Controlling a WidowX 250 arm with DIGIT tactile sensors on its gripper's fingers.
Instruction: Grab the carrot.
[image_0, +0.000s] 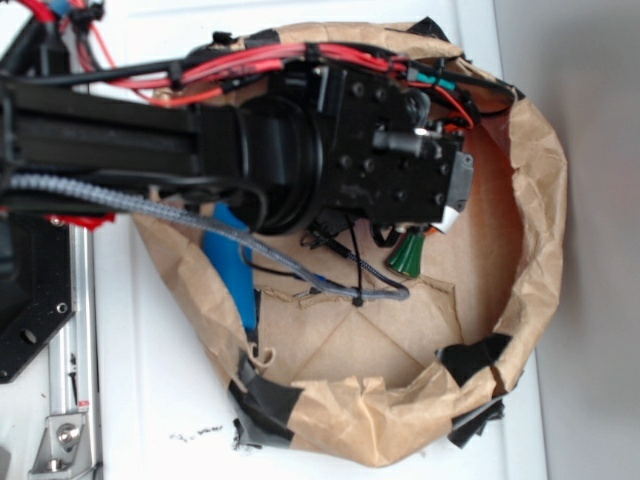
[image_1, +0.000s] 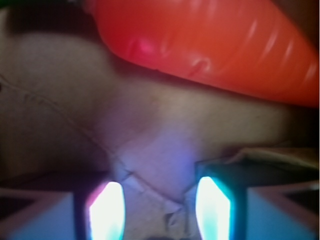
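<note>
The carrot (image_1: 215, 45) fills the top of the wrist view, glossy orange and lying across the frame on crumpled brown paper. From the exterior view only its dark green stem (image_0: 405, 255) pokes out from under the black wrist block (image_0: 390, 150). My gripper (image_1: 160, 210) is open; its two glowing fingertips (image_1: 106, 212) stand apart at the bottom edge with bare paper between them. The carrot lies ahead of the fingertips, not between them. The orange body is hidden by the arm in the exterior view.
A rolled-down brown paper bag (image_0: 540, 200) forms a walled bowl around the work area, patched with black tape (image_0: 480, 355). A blue toy (image_0: 232, 265) lies inside at the left under the arm. Loose cables (image_0: 355, 275) hang over the bag floor.
</note>
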